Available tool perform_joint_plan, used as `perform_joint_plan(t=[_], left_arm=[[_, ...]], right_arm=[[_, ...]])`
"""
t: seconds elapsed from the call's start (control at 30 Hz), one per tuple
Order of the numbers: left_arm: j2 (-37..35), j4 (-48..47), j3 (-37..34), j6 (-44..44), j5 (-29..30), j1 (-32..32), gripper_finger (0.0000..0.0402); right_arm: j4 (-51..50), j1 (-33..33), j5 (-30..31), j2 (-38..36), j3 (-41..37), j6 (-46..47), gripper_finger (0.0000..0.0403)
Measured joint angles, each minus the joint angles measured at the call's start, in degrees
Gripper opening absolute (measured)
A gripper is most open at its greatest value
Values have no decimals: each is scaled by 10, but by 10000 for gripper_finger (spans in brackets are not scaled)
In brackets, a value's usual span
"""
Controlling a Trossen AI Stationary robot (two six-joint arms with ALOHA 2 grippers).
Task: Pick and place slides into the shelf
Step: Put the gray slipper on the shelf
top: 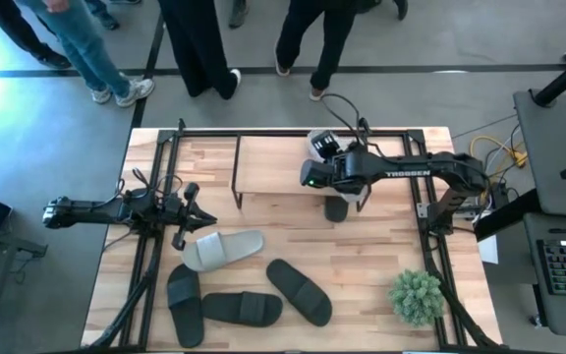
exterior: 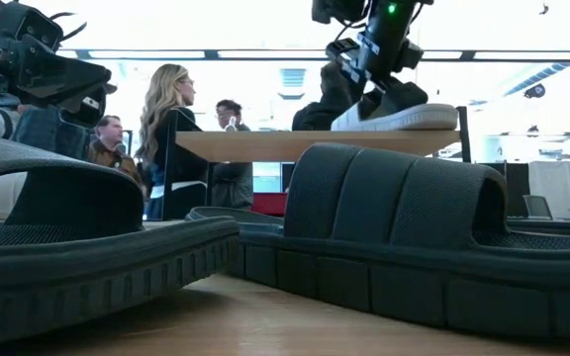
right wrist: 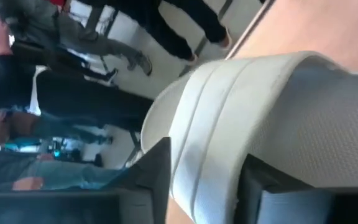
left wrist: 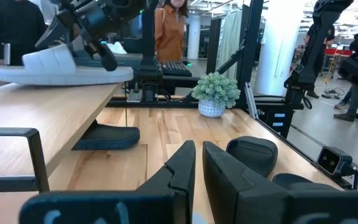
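Right gripper [top: 324,155] clenched across strap of white slide [left wrist: 67,65], sole flat on shelf [top: 273,167] plank, right end, long axis across plank. You release straight up. Left gripper [top: 197,218] pinched empty, just beside second white slide [top: 222,249] near tabletop's front-left: left arm nearer.

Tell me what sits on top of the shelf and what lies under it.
On the shelf rests a light slide, gripped by the right gripper. Beneath lies one dark slide; the plank hides anything farther under.
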State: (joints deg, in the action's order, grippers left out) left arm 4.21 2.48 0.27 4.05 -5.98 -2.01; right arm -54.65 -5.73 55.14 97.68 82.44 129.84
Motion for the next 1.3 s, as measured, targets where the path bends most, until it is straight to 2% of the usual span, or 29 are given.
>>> perform_joint_plan(t=[0.23, 0.63, 0.8, 0.9, 1.0, 1.07, 1.17, 1.3], left_arm=[[0, 0, 0, 0, 0, 0, 17], [0, 0, 0, 0, 0, 0, 17], [-1, 0, 0, 0, 0, 0, 17], [-1, 0, 0, 0, 0, 0, 17], [-1, 0, 0, 0, 0, 0, 17], [0, 0, 0, 0, 0, 0, 17], [-1, 1, 0, 0, 0, 0, 17], [-1, 0, 0, 0, 0, 0, 17]], right_arm=[[-26, 6, -15, -21, 3, -28, 162], [-67, 5, -118, -56, 4, -101, 164], [-66, 25, -151, -84, 11, -174, 164], [-52, 47, -192, -95, 30, -289, 162], [-6, 63, -237, -95, 57, -415, 145], [4, 64, -245, -80, 80, -474, 122], [0, 41, -261, -49, 113, -543, 77], [-6, -3, -335, 7, 161, -655, 22]])
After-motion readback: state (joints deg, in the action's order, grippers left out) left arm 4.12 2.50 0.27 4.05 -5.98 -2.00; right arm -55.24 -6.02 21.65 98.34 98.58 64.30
